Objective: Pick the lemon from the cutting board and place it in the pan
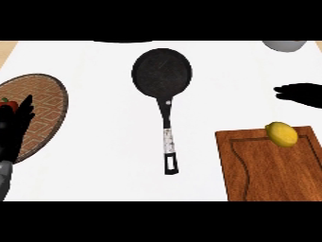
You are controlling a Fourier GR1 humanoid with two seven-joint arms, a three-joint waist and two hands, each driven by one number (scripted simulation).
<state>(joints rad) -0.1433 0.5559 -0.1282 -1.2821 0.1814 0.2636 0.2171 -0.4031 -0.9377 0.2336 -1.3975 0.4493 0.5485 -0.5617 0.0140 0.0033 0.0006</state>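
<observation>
The yellow oval lemon (281, 133) rests on the brown wooden cutting board (278, 170), near its far edge. The right hand (313, 96) hovers above and to the right of the lemon, apart from it, fingers extended and spread. The black round frying pan (162, 72) sits mid-desk, handle toward the robot. The left hand (11, 126) (fingers straight, holding nothing) overlies a round woven mat (41, 111) beside a red pepper (3, 108) on the white desk (100, 142).
</observation>
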